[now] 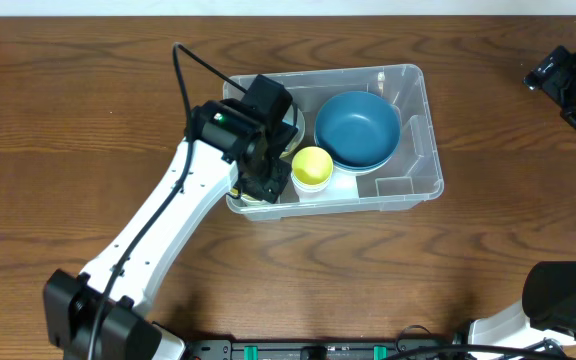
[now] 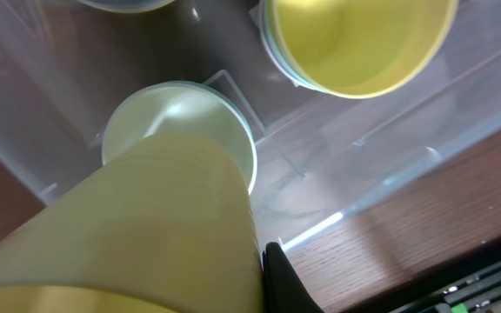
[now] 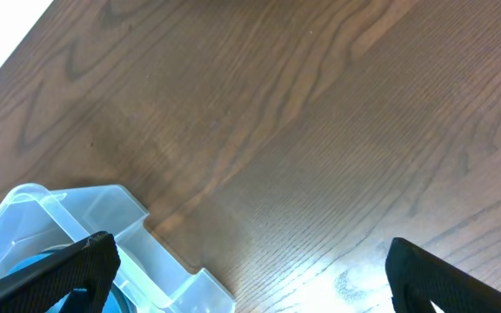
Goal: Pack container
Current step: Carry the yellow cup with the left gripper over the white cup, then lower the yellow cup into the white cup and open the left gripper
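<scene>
Overhead, container: the container (image 1: 418, 190) sits mid-bench (image 1: 88, 80), with a blue bowl (image 1: 357, 130) at its right end and a yellow cup (image 1: 312, 168) by the near wall.
Overhead, left arm: my left gripper (image 1: 260, 188) is above the container's left end, just beside the yellow cup.
Overhead, right arm: my right gripper (image 1: 558, 78) is at the far right edge, well apart from the container.
Left wrist, grip: closed narrow on a pale cup (image 2: 146, 235), which hangs over a green rim (image 2: 181, 122) on the container floor. I judge that rim to be another cup.
Left wrist, step: judged mid-placement. Next calls for releasing the pale cup.
Right wrist, grip: jaws wide, nothing held. Only bench and a container corner lie below.
</scene>
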`<state>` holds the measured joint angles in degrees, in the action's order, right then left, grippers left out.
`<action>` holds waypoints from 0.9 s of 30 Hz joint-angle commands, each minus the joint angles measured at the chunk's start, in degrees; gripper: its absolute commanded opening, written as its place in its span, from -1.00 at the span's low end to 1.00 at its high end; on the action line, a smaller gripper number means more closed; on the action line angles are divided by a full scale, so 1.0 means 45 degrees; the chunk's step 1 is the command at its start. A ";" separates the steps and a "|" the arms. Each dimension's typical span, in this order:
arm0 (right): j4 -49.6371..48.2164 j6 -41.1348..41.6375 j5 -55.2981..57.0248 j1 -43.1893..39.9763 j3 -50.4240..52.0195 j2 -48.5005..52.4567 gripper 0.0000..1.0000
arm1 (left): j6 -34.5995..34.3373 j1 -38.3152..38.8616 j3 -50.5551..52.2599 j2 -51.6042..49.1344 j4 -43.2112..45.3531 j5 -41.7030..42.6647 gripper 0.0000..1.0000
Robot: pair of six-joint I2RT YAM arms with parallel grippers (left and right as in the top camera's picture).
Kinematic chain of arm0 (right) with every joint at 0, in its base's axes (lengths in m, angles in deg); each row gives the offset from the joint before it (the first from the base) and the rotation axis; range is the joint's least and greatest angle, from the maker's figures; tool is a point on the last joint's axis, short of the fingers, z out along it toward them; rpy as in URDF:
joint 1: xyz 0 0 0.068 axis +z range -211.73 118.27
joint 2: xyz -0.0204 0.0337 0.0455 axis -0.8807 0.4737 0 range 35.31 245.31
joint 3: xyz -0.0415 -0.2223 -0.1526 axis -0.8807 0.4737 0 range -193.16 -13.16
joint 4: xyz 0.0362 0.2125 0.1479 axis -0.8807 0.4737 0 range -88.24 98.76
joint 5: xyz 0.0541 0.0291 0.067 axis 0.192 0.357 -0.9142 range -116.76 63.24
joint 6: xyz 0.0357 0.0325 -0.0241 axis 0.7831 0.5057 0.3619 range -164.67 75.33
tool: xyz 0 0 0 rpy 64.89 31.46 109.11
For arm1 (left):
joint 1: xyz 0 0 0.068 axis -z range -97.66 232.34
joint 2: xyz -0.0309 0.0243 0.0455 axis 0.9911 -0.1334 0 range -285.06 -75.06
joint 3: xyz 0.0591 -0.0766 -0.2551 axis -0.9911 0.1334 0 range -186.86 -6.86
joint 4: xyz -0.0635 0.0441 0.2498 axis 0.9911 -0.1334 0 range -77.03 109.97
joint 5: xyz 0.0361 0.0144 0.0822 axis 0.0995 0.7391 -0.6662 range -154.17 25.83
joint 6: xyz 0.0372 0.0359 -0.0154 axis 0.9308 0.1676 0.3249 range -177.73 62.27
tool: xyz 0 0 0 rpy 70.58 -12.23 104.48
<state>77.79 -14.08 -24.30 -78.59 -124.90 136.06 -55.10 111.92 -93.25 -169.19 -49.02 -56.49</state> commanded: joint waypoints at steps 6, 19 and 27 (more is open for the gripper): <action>0.0019 0.0107 0.0073 -0.0049 -0.0146 -0.0219 0.99 | 0.0175 0.0029 -0.0175 -0.0316 0.0015 -0.0539 -0.15; 0.0019 0.0107 0.0073 -0.0049 -0.0146 -0.0219 0.98 | -0.0044 0.0029 -0.0180 -0.0185 0.0146 -0.0724 0.03; 0.0019 0.0107 0.0073 -0.0049 -0.0146 -0.0219 0.99 | -0.0437 -0.0034 -0.0189 0.1753 0.0117 -0.0772 0.18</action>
<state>77.79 -14.08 -24.28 -78.59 -124.90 136.06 -55.51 111.98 -93.25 -167.04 -48.32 -58.67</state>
